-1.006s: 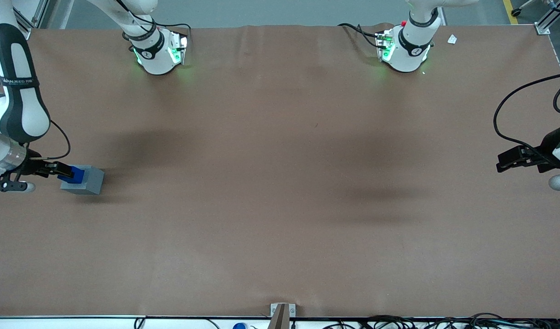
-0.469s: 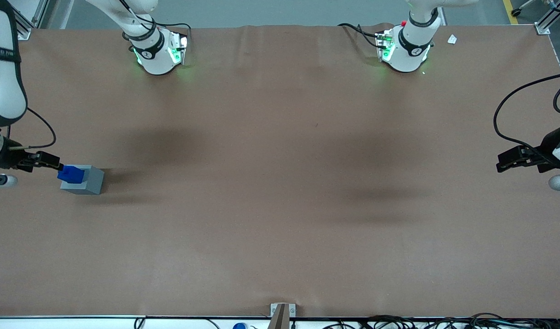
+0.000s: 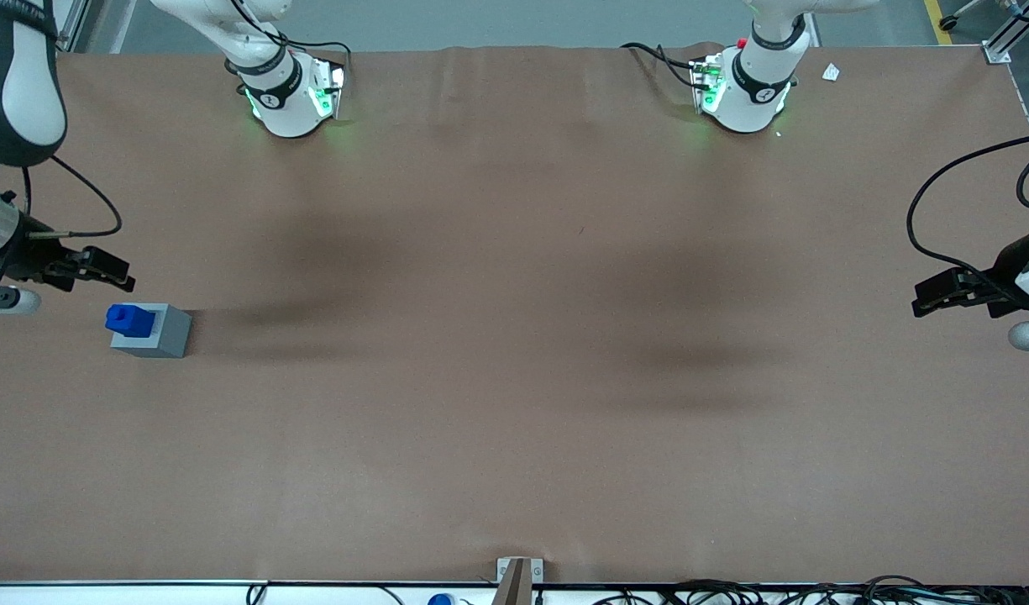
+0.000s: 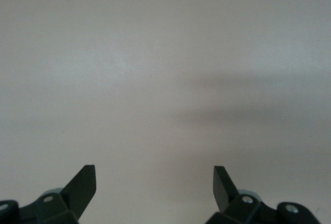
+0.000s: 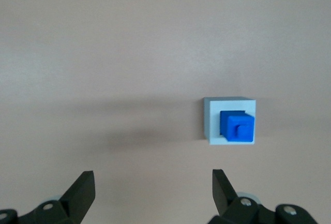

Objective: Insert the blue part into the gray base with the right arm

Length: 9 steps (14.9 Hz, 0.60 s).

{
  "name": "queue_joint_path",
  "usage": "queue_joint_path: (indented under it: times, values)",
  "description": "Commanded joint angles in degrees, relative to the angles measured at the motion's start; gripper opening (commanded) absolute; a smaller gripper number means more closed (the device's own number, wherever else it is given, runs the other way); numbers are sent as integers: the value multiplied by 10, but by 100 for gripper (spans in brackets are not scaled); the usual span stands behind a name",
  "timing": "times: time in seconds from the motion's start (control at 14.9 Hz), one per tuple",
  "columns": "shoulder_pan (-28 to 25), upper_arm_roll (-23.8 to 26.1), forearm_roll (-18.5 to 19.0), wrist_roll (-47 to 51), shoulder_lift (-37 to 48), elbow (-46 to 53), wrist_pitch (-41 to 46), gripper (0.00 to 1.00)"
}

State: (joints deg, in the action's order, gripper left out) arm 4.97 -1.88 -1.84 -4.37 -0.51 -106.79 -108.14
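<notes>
The blue part [image 3: 126, 318] sits in the recess on top of the gray base [image 3: 154, 331], its square stub facing up. The base rests on the brown table [image 3: 514, 353], toward the working arm's end. The right arm [image 3: 14, 92] holds the gripper [image 3: 102, 270] raised above the table, farther from the front camera than the base and apart from it. The gripper's fingers [image 5: 81, 189] are spread wide and hold nothing. In the right wrist view, the blue part [image 5: 237, 127] appears seated inside the base [image 5: 213, 120].
</notes>
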Motion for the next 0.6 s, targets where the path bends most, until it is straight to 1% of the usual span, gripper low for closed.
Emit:
queue_joint_path:
  times: [0.0, 0.34, 0.54]
  values:
    - [-21, -3, 1, 33, 39, -11, 21, 100]
    - [-30, -1, 5, 32, 82, -6, 54, 100]
    - [-29, 8, 9, 31, 91, 37, 96, 100]
